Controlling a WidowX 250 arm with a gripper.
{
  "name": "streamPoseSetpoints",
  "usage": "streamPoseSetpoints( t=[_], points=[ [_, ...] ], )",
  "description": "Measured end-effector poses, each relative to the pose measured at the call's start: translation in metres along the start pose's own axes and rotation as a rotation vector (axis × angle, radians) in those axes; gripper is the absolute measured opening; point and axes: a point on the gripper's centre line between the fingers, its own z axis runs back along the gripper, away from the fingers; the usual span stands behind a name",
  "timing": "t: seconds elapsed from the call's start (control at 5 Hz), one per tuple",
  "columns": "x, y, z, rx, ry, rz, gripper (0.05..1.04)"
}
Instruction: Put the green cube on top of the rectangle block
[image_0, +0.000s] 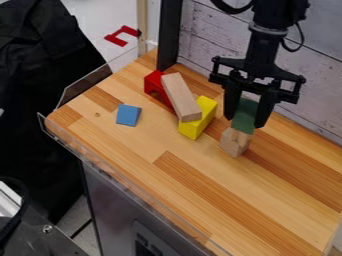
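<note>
Green block (245, 116) — dark, cube-shaped.

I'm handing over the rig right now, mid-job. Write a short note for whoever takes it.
Gripper: closed on the green block, one finger on each side.
Job's things: the green block is directly above the short natural-wood block; I can't tell if it bears its weight. The long natural-wood plank leans across the red arch block and yellow block.
Done: green block grasped.
Left: confirm which wooden piece is the "rectangle block", seat the green one on it, release, back off.
Aside: flat blue block lies apart on the table.
</note>
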Motion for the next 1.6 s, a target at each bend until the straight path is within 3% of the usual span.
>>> streamPoseSetpoints(
  t=[0.2,0.4,0.6,0.8,1.0,1.2,1.6],
  points=[
    [-0.007,0.009,0.013,0.025,-0.026,0.052,0.499],
    [-0.01,0.026,0.049,-0.004,-0.148,0.141,0.499],
    [-0.007,0.054,0.063,-0.047,-0.199,0.267,0.499],
    [-0.008,0.08,0.047,-0.105,-0.161,0.434,0.499],
    [-0.001,0.097,0.036,-0.103,-0.139,0.594,0.499],
    [0.007,0.097,0.021,-0.086,-0.085,0.668,0.499],
    [0.021,0.096,0.015,-0.076,-0.054,0.731,0.499]
  ],
)
